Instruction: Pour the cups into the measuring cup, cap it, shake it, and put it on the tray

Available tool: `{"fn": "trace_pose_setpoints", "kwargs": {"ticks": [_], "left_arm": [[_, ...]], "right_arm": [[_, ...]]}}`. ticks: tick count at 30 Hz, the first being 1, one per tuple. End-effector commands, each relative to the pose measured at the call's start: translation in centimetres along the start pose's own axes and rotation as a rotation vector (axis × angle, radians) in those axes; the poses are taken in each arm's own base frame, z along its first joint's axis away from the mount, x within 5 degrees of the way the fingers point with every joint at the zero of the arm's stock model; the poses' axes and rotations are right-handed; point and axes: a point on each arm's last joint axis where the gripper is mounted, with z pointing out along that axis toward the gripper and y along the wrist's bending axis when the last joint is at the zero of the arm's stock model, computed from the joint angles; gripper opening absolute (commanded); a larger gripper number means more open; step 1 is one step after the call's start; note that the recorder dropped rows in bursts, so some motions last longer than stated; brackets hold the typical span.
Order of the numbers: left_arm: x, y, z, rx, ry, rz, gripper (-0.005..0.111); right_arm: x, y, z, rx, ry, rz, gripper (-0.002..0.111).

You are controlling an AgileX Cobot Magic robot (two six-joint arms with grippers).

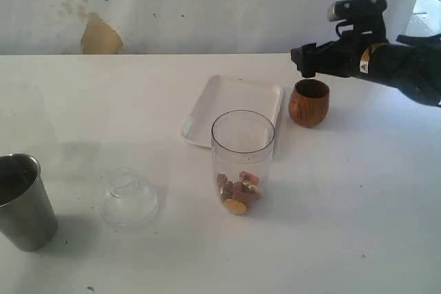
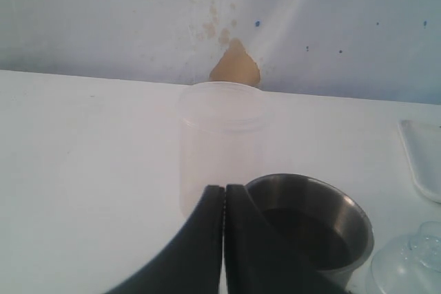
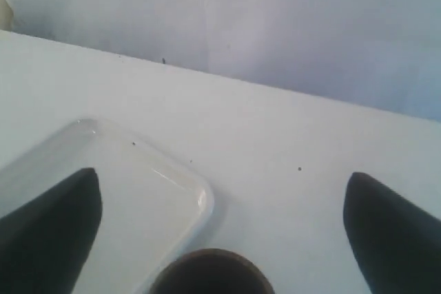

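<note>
Status check, mid-task.

Measuring cup (image 1: 242, 163): upright on the desk (image 1: 358, 225), near the middle, just in front of the tray (image 1: 234, 109) and not on it. It is uncapped. A small heap of brown and gold pieces (image 1: 238, 191) lies in its bottom, so I judge at least one pour is done. I cannot tell which cup they came from.

Clear domed lid (image 1: 129, 199): on the desk, left of the measuring cup and apart from it, between it and the steel tumbler (image 1: 24, 201).

Steel tumbler: upright at the near left edge. Its inside reads dark in the left wrist view. I cannot tell if it is full or empty.

Wooden cup (image 1: 309, 102): upright, just beside the tray's right edge. Contents not visible.

My right end effector (image 3: 220, 177): fingers spread wide, holding nothing, moving fast well above the level of the wooden cup's rim, with the cup low in its view.

My left end effector (image 2: 224, 194): fingers pressed together, gripping nothing, tips close by the steel tumbler's rim. Contact cannot be judged. A frosted white cup (image 2: 222, 142) stands beyond it and is not part of this job.

Remaining, by my reading:
- Any pour not yet made. I cannot confirm that either cup is empty.
- Fit the lid on the measuring cup.
- Shake it.
- Set it on the tray.

Estimate: early to middle of the task. All three closing steps are open.
</note>
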Motion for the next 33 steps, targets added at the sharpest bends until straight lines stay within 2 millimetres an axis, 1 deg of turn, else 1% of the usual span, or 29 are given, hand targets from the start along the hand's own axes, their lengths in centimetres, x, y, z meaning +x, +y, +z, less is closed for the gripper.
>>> {"fn": "trace_pose_setpoints", "kwargs": {"ticks": [1,3,6,7,9,12,13,15,19,21,22,28,33], "left_arm": [[0.1,0.0,0.0,0.001,-0.01,-0.006,0.001],[0.1,0.0,0.0,0.001,-0.01,-0.006,0.001],[0.1,0.0,0.0,0.001,-0.01,-0.006,0.001],[0.1,0.0,0.0,0.001,-0.01,-0.006,0.001],[0.1,0.0,0.0,0.001,-0.01,-0.006,0.001],[0.1,0.0,0.0,0.001,-0.01,-0.006,0.001],[0.1,0.0,0.0,0.001,-0.01,-0.006,0.001],[0.1,0.0,0.0,0.001,-0.01,-0.006,0.001],[0.1,0.0,0.0,0.001,-0.01,-0.006,0.001],[0.1,0.0,0.0,0.001,-0.01,-0.006,0.001],[0.1,0.0,0.0,0.001,-0.01,-0.006,0.001],[0.1,0.0,0.0,0.001,-0.01,-0.006,0.001],[0.1,0.0,0.0,0.001,-0.01,-0.006,0.001]], "right_arm": [[-4.0,1.6,-2.9,0.008,-0.024,-0.046,0.079],[-6.1,2.4,-4.7,0.034,-0.049,-0.016,0.069],[-8.9,3.9,-7.6,0.071,-0.082,-0.023,0.044],[-9.6,4.3,-8.4,0.079,-0.093,-0.029,0.037],[-11.1,5.2,-10.6,0.116,-0.104,-0.041,0.021],[-12.8,6.2,-13.9,0.18,-0.102,-0.034,0.001],[-13.3,6.5,-15.2,0.196,-0.111,-0.025,0.0],[-13.6,7.0,-17.6,0.211,-0.122,-0.017,0.0],[-13.0,8.1,-21.8,0.15,-0.205,-0.005,0.0],[-12.3,8.5,-24.5,0.13,-0.246,0.029,0.0],[-11.8,8.5,-25.2,0.124,-0.25,0.044,0.0],[-8.7,8.8,-32.3,0.098,-0.38,0.103,0.0],[-5.8,8.6,-37.3,0.109,-0.455,0.201,0.0]]}}
